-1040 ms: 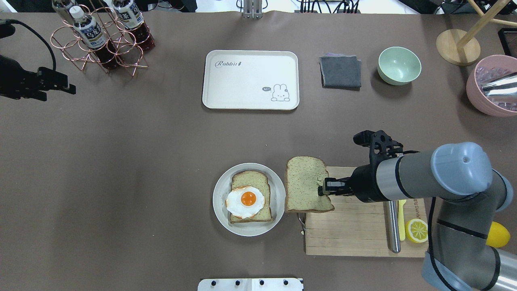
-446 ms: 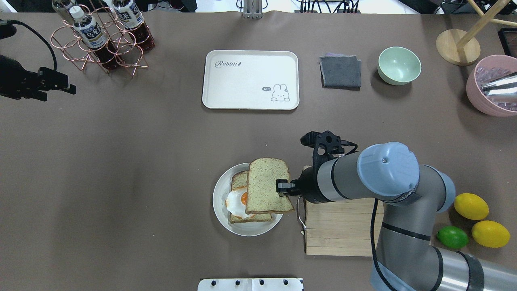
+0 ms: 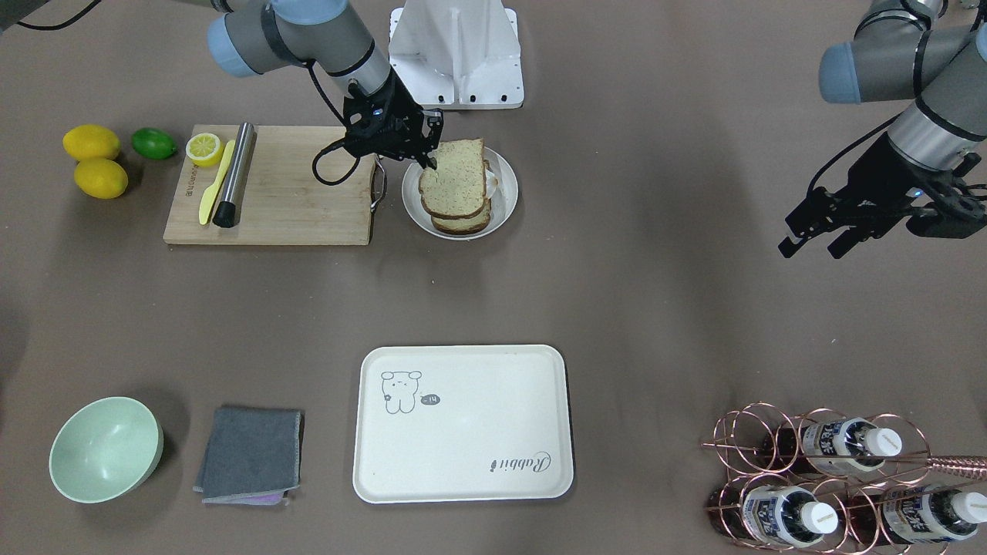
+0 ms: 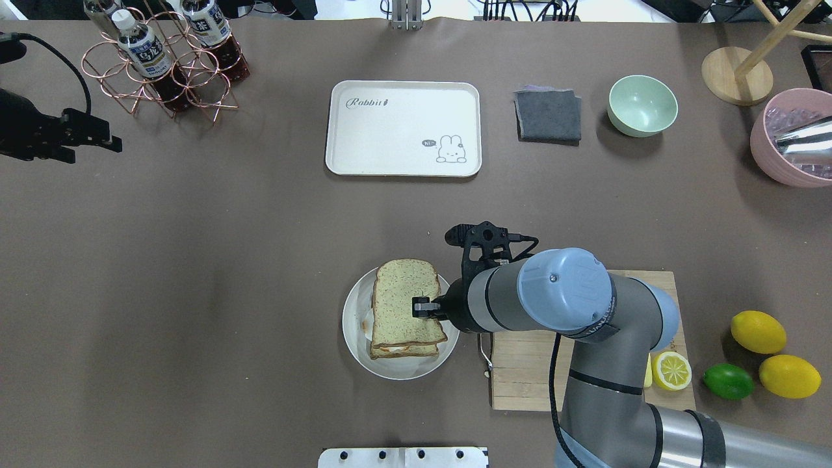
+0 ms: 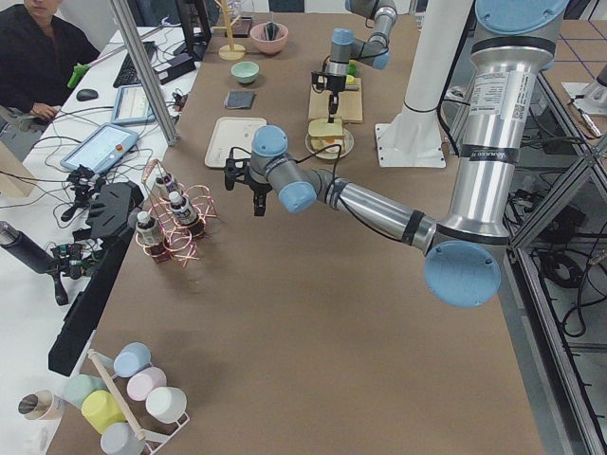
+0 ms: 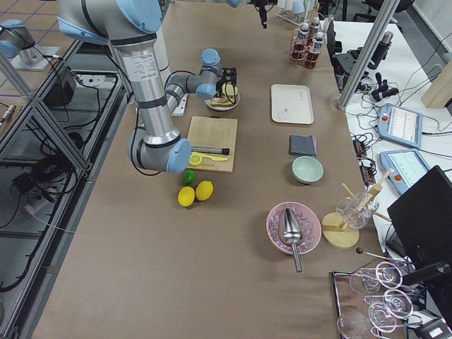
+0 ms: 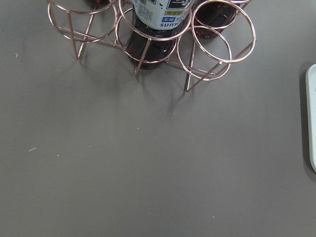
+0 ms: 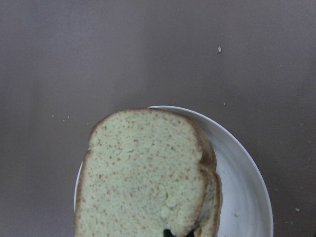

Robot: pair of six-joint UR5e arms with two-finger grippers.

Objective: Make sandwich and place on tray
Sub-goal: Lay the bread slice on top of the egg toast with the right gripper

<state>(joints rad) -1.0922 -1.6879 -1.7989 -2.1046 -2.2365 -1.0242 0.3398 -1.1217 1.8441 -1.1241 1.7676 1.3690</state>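
Note:
My right gripper [image 4: 422,307] is shut on the right edge of a tan speckled bread slice [image 4: 406,302]. It holds the slice over the small round pale plate [image 4: 354,325]. The lower slice [image 4: 403,351] peeks out beneath, and the fried egg is almost fully covered. In the front-facing view the held slice [image 3: 455,179] sits over the stack on the plate [image 3: 505,193]; I cannot tell if it touches. The right wrist view shows the slice [image 8: 143,173] above the plate [image 8: 247,187]. The cream tray [image 4: 403,128] lies empty at the far middle. My left gripper [image 4: 91,140] is open and empty at the far left.
A wooden cutting board [image 4: 539,370] lies right of the plate, with a lemon half [image 4: 673,370] on it. Lemons [image 4: 757,331] and a lime [image 4: 729,381] lie beyond. A copper bottle rack [image 4: 162,65], grey cloth [image 4: 548,115], green bowl [image 4: 642,105] and pink bowl [image 4: 790,140] stand at the back.
My right gripper has carried the bread slice left from the board's edge to over the plate, and the slice now covers the egg. The left arm has not moved.

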